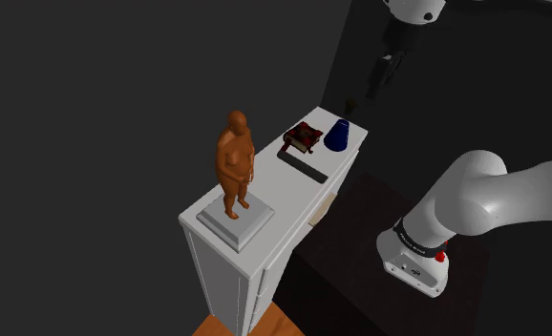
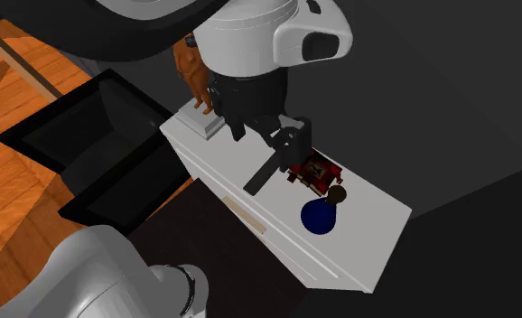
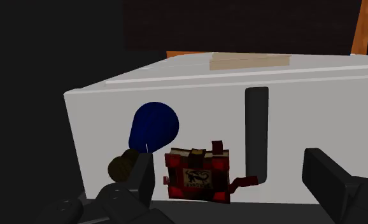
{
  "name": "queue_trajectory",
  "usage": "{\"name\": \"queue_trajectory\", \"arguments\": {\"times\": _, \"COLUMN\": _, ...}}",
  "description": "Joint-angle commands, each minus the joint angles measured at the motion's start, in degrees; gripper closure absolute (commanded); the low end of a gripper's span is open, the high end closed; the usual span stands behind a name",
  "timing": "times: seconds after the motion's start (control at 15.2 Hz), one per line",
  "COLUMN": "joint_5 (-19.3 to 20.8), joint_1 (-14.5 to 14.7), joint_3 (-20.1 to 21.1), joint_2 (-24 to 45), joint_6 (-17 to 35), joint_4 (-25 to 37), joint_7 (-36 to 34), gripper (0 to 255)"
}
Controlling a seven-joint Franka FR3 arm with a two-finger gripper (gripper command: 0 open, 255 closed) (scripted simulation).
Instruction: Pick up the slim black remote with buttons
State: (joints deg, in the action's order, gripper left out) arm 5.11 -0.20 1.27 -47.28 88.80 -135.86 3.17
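Slim black remote [image 1: 303, 167], a long plain bar with a matte, unmarked-looking face, lies flat on the white desk [image 1: 286, 198]; no buttons can be made out on it. It sits just beside a dark red box with a scorpion emblem [image 1: 303, 136], one end close to the box's trailing red strap, as the wrist view shows. A deep blue vase with a brown stopper [image 1: 338, 136] lies on the box's other side. Well apart from the remote, an orange-brown statuette of a standing figure [image 1: 234, 162] occupies a grey square plinth [image 1: 236, 222]. The all-black pincer [image 3: 230, 172] hangs above the desk with its fingers [image 3: 326, 178] spread wide, gripping nothing and clear of the remote.
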Motion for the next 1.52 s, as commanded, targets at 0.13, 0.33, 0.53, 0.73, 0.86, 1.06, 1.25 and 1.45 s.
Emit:
{"name": "queue_trajectory", "arguments": {"times": 0.13, "joint_5": -0.9, "joint_1": 0.2, "joint_3": -0.2, "joint_2": 0.6, "joint_6": 3.8, "joint_4": -3.3, "joint_7": -0.6, "gripper": 0}}
{"name": "queue_trajectory", "arguments": {"times": 0.33, "joint_5": -2.2, "joint_1": 0.6, "joint_3": -0.3, "joint_2": 2.2, "joint_6": 9.6, "joint_4": -7.7, "joint_7": -1.5, "gripper": 0}}
{"name": "queue_trajectory", "arguments": {"times": 0.53, "joint_5": -3.5, "joint_1": 1.0, "joint_3": -0.4, "joint_2": 4.6, "joint_6": 15.8, "joint_4": -11.6, "joint_7": -2.2, "gripper": 0}}
{"name": "queue_trajectory", "arguments": {"times": 0.73, "joint_5": -5.0, "joint_1": 1.5, "joint_3": -0.4, "joint_2": 8.0, "joint_6": 22.3, "joint_4": -14.8, "joint_7": -2.7, "gripper": 0}}
{"name": "queue_trajectory", "arguments": {"times": 0.86, "joint_5": -6.1, "joint_1": 2.0, "joint_3": -0.4, "joint_2": 10.7, "joint_6": 26.8, "joint_4": -16.6, "joint_7": -2.9, "gripper": 0}}
{"name": "queue_trajectory", "arguments": {"times": 1.06, "joint_5": -7.8, "joint_1": 2.8, "joint_3": -0.4, "joint_2": 15.7, "joint_6": 33.7, "joint_4": -18.6, "joint_7": -3.1, "gripper": 0}}
{"name": "queue_trajectory", "arguments": {"times": 1.25, "joint_5": -9.9, "joint_1": 3.9, "joint_3": -0.4, "joint_2": 21.6, "joint_6": 40.8, "joint_4": -19.8, "joint_7": -2.9, "gripper": 0}}
{"name": "queue_trajectory", "arguments": {"times": 1.45, "joint_5": -12.2, "joint_1": 5.1, "joint_3": -0.5, "joint_2": 27.7, "joint_6": 47.3, "joint_4": -20.2, "joint_7": -2.3, "gripper": 0}}
